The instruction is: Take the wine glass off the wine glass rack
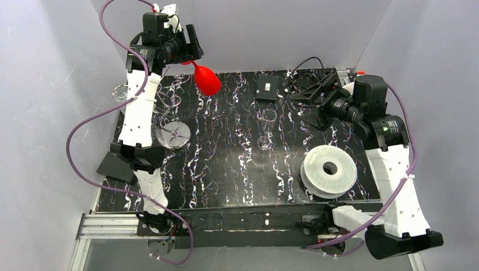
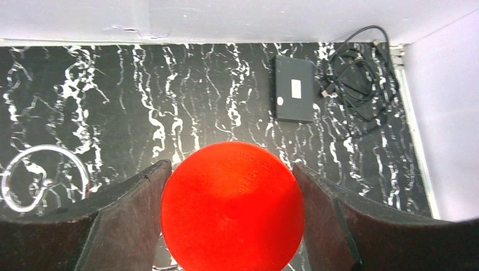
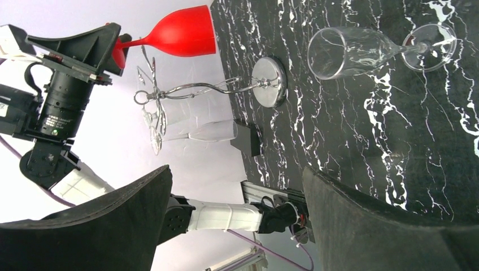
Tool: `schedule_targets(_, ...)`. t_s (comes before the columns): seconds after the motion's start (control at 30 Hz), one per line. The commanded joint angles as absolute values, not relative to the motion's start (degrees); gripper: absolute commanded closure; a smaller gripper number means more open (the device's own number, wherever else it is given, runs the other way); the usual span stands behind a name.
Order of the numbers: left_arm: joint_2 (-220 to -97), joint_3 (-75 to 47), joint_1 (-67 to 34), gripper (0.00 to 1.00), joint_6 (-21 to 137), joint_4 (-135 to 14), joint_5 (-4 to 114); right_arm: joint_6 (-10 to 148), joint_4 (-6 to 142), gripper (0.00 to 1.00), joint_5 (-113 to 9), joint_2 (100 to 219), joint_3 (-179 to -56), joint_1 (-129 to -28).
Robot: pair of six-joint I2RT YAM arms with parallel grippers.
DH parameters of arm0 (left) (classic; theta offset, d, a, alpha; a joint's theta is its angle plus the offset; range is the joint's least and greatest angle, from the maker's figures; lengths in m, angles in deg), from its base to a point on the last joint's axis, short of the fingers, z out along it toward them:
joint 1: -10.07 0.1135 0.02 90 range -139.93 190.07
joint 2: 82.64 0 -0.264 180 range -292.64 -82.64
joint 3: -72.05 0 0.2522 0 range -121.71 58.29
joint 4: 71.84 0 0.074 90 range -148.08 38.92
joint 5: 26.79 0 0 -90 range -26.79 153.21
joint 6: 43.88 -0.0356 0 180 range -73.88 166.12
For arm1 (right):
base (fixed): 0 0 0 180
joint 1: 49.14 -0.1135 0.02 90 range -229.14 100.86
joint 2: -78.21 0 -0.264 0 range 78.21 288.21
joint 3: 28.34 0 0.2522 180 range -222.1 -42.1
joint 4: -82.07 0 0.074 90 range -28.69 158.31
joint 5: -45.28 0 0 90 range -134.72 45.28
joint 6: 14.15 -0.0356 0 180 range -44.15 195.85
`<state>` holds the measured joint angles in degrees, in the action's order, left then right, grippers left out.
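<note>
A red wine glass (image 1: 207, 81) hangs bowl down from my left gripper (image 1: 191, 56), which is shut on its round foot (image 2: 233, 209). In the left wrist view that foot fills the gap between both fingers. The wine glass rack (image 3: 186, 88) stands on its shiny round base (image 1: 172, 135) at the table's left, with clear glasses (image 3: 192, 131) hanging from its wire arms. The red glass (image 3: 181, 34) is up beside the rack's top, apart from the wires as far as I can see. My right gripper (image 1: 308, 99) is open and empty at the back right, facing the rack.
A clear flute (image 1: 267, 129) stands mid-table. A white ridged spool (image 1: 329, 169) lies at the front right. A black box (image 1: 266, 87) and a coil of cables (image 2: 356, 84) lie near the back wall. White walls close in three sides.
</note>
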<state>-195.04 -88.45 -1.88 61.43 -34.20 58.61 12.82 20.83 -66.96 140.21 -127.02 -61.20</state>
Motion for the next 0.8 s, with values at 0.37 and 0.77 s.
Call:
schedule_targets(0.37, -189.1, -87.6, -1.6, 0.4, 80.7, -37.5, 44.0, 1.0, 52.9, 0.07, -74.4, 130.4, -112.0, -61.0)
schedule_targets(0.77, -183.6, -81.2, -2.9, 0.46, 96.6, -45.0, 39.3, -4.4, 63.6, 0.08, -73.9, 128.0, -108.7, -61.0)
